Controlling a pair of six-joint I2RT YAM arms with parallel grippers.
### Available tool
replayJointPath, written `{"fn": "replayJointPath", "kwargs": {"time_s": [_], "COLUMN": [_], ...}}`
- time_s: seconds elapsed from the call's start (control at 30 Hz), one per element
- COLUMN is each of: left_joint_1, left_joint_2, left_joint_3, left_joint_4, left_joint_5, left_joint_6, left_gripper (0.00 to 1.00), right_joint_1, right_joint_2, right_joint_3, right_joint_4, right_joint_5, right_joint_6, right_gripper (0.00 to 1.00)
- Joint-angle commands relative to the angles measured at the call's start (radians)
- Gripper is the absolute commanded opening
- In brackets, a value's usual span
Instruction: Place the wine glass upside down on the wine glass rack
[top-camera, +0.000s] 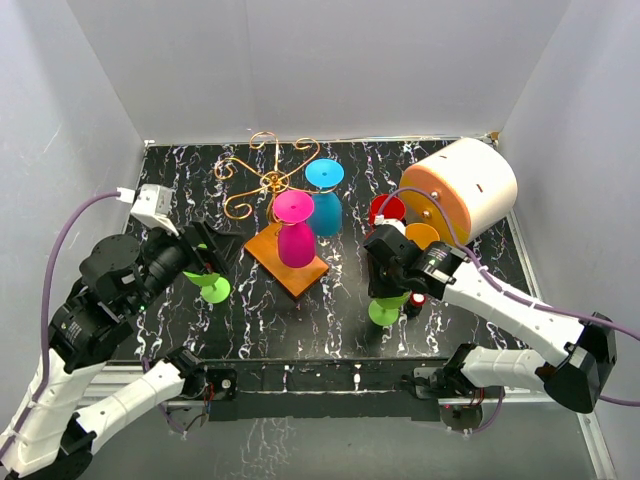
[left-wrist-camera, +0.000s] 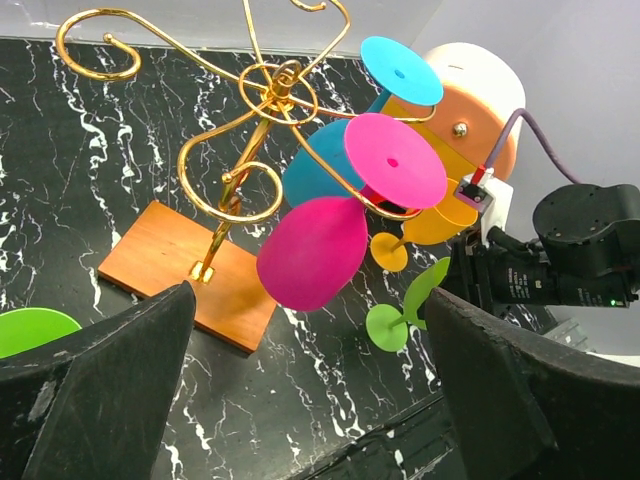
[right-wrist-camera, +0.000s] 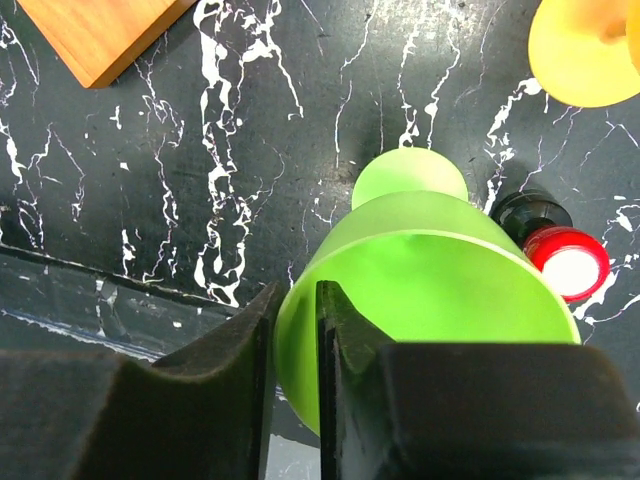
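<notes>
Right gripper (right-wrist-camera: 297, 305), jaws astride green wine glass (right-wrist-camera: 430, 280) rim — pinching wall

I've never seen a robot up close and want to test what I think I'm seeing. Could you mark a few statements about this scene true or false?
A pink glass hangs upside down on the gold rack. True.
The left gripper holds the blue glass. False: it is open and empty; the blue glass hangs on the rack.
The right gripper pinches a green glass by its rim. True.
The rack's base is black. False: it is orange-brown.
</notes>
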Motion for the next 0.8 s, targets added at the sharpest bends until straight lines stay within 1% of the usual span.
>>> {"fn": "replayJointPath", "kwargs": {"time_s": [0.0, 0.03, 0.1, 0.27, 0.4, 0.47, 0.63, 0.77], "left_joint_1": [0.0, 0.0, 0.0, 0.0, 0.0, 0.0, 0.0, 0.0], "left_joint_2": [-0.028, -0.032, -0.039, -0.054, -0.069, -0.072, -0.06, -0.034], "left_joint_3": [-0.027, -0.032, -0.039, -0.064, -0.086, -0.094, -0.114, -0.121], "left_joint_4": [0.0, -0.001, 0.005, 0.062, 0.131, 0.172, 0.29, 0.38], "left_joint_5": [-0.012, -0.013, -0.007, 0.054, 0.137, 0.185, 0.284, 0.357], "left_joint_6": [0.02, 0.019, 0.018, 0.014, 0.014, 0.007, -0.034, -0.07], "left_gripper": [0.97, 0.97, 0.97, 0.97, 0.97, 0.97, 0.97, 0.97], "right_joint_1": [-0.001, 0.0, 0.0, 0.0, 0.0, 0.0, 0.0, 0.0], "right_joint_2": [-0.023, -0.028, -0.04, -0.095, -0.17, -0.233, -0.377, -0.48], "right_joint_3": [0.031, 0.031, 0.031, 0.035, 0.043, 0.053, 0.08, 0.095], "right_joint_4": [0.044, 0.046, 0.058, 0.092, 0.137, 0.163, 0.217, 0.316], "right_joint_5": [0.036, 0.036, 0.021, -0.032, -0.049, -0.002, 0.198, 0.267], "right_joint_6": [-0.024, -0.026, -0.04, -0.111, -0.148, -0.142, -0.115, -0.121], "right_gripper": [0.14, 0.11, 0.0, 0.0, 0.0, 0.0, 0.0, 0.0]}}
